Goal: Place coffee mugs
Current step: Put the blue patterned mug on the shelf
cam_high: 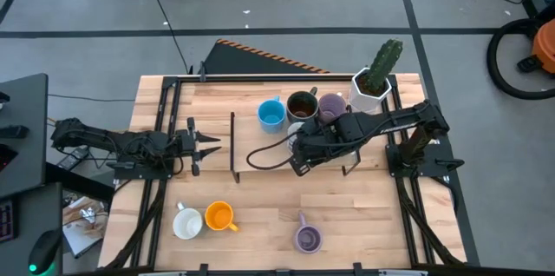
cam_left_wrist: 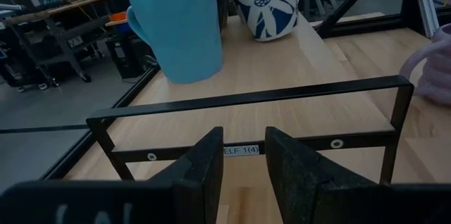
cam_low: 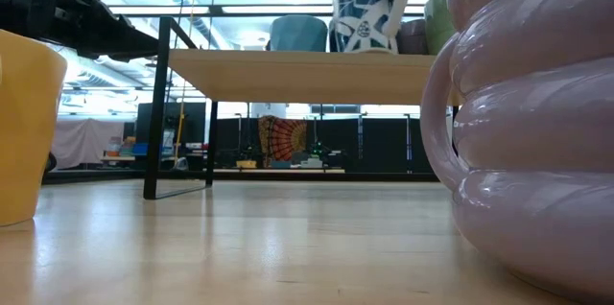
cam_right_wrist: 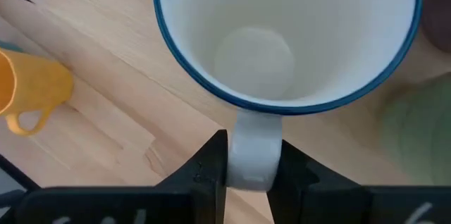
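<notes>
A white mug with a blue leaf pattern and blue rim (cam_right_wrist: 282,34) is upright at the wooden shelf top (cam_low: 288,73), with my right gripper (cam_right_wrist: 254,171) shut on its handle. In the high view that gripper (cam_high: 299,144) is over the shelf's middle. Behind it on the shelf stand a blue mug (cam_high: 271,115), a dark brown mug (cam_high: 301,104) and a purple mug (cam_high: 332,107). My left gripper (cam_left_wrist: 243,160) waits open and level at the shelf's left end (cam_high: 204,146), with nothing between its fingers. My right gripper pinches the mug's white handle (cam_right_wrist: 254,155) between its two fingers, coming from above and slanting down. The mug stays upright, its mouth up. Its base (cam_low: 369,49) is level with the shelf top; I cannot tell whether it rests there or hangs just clear.
A white hexagonal cactus pot (cam_high: 368,85) stands at the shelf's far right. On the table's near side are a white mug (cam_high: 186,222), an orange mug (cam_high: 220,216) and a purple mug (cam_high: 308,238). The shelf's black frame (cam_left_wrist: 246,101) stands before my left gripper.
</notes>
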You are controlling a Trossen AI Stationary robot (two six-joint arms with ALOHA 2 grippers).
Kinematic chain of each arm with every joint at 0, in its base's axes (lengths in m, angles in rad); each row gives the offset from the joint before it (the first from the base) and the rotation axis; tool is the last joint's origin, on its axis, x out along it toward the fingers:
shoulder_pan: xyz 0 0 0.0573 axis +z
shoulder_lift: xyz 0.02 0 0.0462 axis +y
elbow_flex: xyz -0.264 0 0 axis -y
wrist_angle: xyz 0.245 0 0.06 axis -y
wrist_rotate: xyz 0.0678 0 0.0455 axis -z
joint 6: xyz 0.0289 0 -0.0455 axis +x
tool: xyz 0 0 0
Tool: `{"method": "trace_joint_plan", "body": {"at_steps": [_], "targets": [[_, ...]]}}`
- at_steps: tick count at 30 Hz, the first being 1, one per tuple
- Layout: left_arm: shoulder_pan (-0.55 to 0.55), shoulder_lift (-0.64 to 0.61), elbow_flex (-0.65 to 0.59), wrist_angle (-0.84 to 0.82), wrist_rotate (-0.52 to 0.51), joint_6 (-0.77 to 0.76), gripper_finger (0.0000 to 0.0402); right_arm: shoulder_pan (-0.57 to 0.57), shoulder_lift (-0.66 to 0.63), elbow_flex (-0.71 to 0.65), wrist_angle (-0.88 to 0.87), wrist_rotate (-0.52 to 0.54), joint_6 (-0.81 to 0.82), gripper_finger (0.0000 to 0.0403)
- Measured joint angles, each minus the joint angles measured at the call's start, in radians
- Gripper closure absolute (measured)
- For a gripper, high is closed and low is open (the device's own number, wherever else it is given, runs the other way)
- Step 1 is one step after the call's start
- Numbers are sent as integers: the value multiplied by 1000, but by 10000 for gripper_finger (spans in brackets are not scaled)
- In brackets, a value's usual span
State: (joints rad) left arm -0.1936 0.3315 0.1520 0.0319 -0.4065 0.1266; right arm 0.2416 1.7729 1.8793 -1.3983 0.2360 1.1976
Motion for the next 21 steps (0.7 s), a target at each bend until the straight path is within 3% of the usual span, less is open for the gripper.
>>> {"method": "trace_joint_plan", "body": {"at_steps": [11, 21], "targets": [[0, 0, 0, 0, 0, -2, 290, 30, 9, -2, -82, 32, 114, 322], [0, 0, 0, -2, 0, -2, 290, 32, 9, -2, -76, 33, 121, 322]]}}
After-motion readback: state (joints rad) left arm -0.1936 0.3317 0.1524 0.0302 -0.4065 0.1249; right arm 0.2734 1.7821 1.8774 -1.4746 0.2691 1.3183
